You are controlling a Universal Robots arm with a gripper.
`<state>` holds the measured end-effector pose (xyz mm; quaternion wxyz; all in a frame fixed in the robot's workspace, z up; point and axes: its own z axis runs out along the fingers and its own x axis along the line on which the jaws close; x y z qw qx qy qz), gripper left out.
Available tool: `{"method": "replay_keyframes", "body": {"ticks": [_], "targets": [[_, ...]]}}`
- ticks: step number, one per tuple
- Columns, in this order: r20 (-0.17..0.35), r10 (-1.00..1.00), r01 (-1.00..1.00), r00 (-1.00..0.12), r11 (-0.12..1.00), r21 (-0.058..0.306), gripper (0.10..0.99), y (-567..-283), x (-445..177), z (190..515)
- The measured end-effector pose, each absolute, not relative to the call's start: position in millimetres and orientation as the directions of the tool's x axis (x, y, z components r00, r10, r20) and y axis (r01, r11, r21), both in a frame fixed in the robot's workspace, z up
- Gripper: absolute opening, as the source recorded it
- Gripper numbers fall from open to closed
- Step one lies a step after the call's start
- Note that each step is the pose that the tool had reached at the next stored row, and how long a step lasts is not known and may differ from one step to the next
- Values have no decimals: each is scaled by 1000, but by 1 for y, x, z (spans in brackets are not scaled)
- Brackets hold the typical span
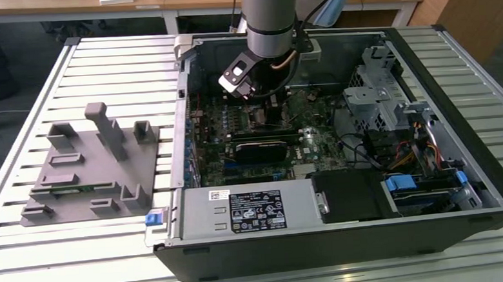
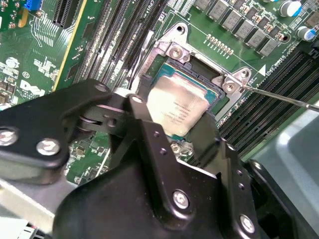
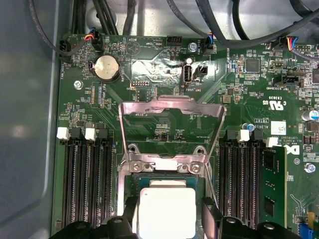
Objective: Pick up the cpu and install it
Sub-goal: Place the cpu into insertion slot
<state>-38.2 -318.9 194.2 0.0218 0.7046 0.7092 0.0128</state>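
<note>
The gripper [image 2: 174,115] clamps the cpu [image 2: 177,105] by two edges over the socket [image 2: 193,65], whose metal plate [image 3: 172,113] stands open to receive it

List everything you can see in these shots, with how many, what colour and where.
table: one, pale slatted metal, under everything.
fixture: one, grey plastic, on the table at the exterior view's left.
computer case: one, black, open, on the table at the exterior view's right.
power supply: one, silvery box, at the case's near edge.
motherboard: one, green, inside the case.
coin cell: one, silver, on the motherboard.
load plate: one, bare metal, swung open next to the socket.
cpu: one, silver-white top, held just over the socket.
robot arm: one, grey with a blue band, reaching down into the case.
gripper: one, black, right at the cpu.
</note>
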Motion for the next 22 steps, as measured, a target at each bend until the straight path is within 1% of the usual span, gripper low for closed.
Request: {"method": "replay_keyframes", "body": {"ticks": [1, 9, 19, 20, 21, 22], "targets": [[-13, 1000, 999, -6, 7, 49, 612, -319, -38, 194], [-13, 1000, 999, -6, 7, 49, 612, -319, -38, 195], [-13, 1000, 999, -6, 7, 49, 612, -319, -38, 209], [-13, 1000, 999, -6, 7, 49, 600, -319, -38, 210], [-13, 1000, 999, -6, 7, 49, 537, -319, -38, 211], [-13, 1000, 999, -6, 7, 49, 537, -319, -38, 212]]}}
